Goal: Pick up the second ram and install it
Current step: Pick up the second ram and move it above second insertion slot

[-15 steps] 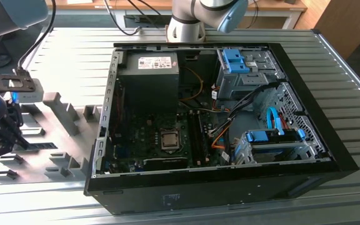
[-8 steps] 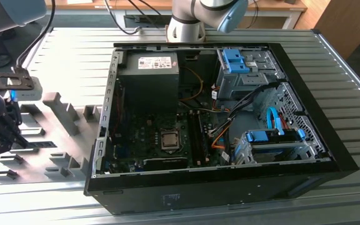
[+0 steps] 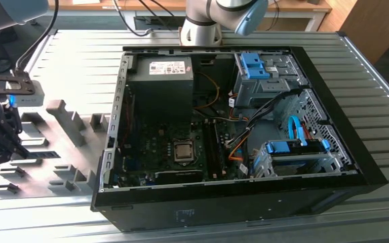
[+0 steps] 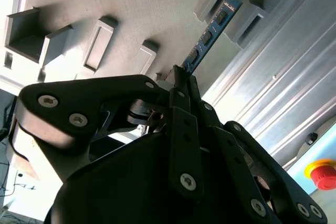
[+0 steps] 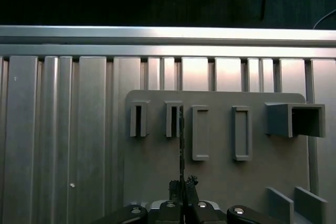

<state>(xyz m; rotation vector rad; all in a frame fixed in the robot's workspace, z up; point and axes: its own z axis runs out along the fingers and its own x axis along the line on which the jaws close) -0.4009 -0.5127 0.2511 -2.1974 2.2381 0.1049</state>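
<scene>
In the second wrist view the second ram (image 4: 210, 32), a thin blue-green board with dark chips, sticks out from between the black fingertips of my gripper (image 4: 181, 77). Its far end lies between two raised blocks of the grey holder plate (image 4: 105, 3). The first wrist view shows the second ram (image 5: 181, 140) edge-on as a thin dark line running from my gripper (image 5: 182, 184) up beside a slot of the plate (image 5: 220, 177). My gripper (image 3: 8, 144) is at the exterior view's far left, over that plate (image 3: 66, 147), well away from the computer case (image 3: 235, 202).
The open case holds the motherboard (image 3: 154, 152) with its processor socket (image 3: 184, 150), a power supply (image 3: 160, 86) and blue-latched drive bays (image 3: 255, 66). The arm's base (image 3: 201, 25) stands behind the case. A red stop button (image 4: 323, 174) sits on the ribbed metal table (image 4: 283, 77).
</scene>
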